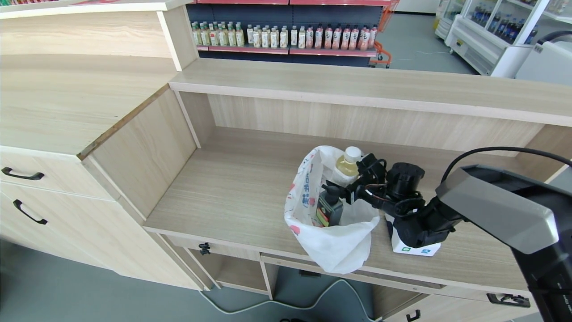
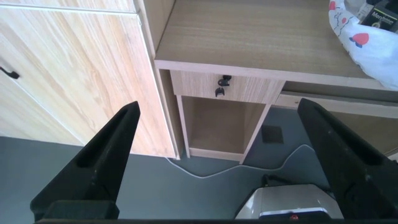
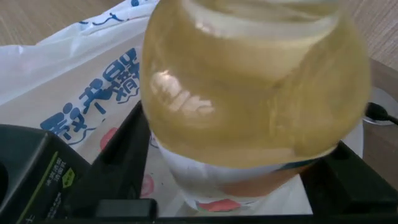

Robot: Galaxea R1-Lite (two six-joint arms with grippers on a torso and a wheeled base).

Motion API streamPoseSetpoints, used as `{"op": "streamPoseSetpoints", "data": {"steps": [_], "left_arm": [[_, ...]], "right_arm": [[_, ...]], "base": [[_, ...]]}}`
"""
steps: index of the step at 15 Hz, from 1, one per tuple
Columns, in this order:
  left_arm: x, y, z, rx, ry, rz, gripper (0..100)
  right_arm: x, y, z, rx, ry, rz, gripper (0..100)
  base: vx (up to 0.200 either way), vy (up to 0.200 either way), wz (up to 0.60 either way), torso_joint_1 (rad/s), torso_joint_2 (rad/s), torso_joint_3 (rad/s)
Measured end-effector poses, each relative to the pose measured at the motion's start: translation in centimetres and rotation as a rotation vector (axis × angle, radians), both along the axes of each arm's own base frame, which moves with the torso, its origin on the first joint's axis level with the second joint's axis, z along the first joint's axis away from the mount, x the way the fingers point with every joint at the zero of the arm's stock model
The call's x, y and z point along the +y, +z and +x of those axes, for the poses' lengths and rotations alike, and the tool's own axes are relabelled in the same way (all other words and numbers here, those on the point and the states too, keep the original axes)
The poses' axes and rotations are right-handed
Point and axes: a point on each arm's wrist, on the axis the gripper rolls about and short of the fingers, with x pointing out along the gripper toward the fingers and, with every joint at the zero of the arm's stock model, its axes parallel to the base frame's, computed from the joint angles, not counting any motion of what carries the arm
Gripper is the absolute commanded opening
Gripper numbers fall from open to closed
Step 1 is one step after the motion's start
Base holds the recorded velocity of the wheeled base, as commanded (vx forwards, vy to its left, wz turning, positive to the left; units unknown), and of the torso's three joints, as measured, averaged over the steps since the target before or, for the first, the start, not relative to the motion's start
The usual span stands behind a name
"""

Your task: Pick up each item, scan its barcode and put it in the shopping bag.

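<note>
A white shopping bag (image 1: 333,239) with red and blue print stands open near the front edge of the low wooden counter (image 1: 232,192). Inside it stands a dark bottle (image 1: 330,208) with a green label. My right gripper (image 1: 354,182) is opening around a bottle of yellow drink (image 1: 347,168) with a white cap, upright in the bag's far side. In the right wrist view that bottle (image 3: 249,93) sits between the black fingers (image 3: 118,168), with the bag (image 3: 81,74) and dark bottle (image 3: 31,174) below. My left gripper (image 2: 217,168) hangs open, low beside the counter front.
A white box (image 1: 413,248) stands on the counter under my right arm. A raised back ledge (image 1: 357,85) and a tall side cabinet (image 1: 67,103) with drawer handles (image 1: 22,174) enclose the counter. Below the front edge is a keyed drawer (image 2: 221,86) and a cable on the floor (image 2: 205,171).
</note>
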Motion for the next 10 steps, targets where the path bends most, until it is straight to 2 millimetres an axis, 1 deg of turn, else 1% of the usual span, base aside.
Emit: {"op": "streamPoseSetpoints", "data": {"steps": [3, 5, 8, 10], "left_arm": [[0.0, 0.0, 0.0, 0.0, 0.0, 0.0, 100], [0.0, 0.0, 0.0, 0.0, 0.001, 0.0, 100], [0.0, 0.0, 0.0, 0.0, 0.0, 0.0, 100], [0.0, 0.0, 0.0, 0.0, 0.0, 0.0, 100]], "right_arm": [[-0.5, 1.3, -0.2, -0.022, 0.004, 0.009, 100], [-0.8, 3.2, -0.8, -0.054, 0.011, 0.019, 100], [-1.3, 6.5, -2.7, -0.081, 0.032, 0.045, 100], [-1.8, 9.0, -4.7, -0.082, 0.039, 0.083, 100]], "base": [[0.0, 0.0, 0.0, 0.0, 0.0, 0.0], [0.0, 0.0, 0.0, 0.0, 0.0, 0.0], [0.0, 0.0, 0.0, 0.0, 0.0, 0.0], [0.0, 0.0, 0.0, 0.0, 0.0, 0.0]]}}
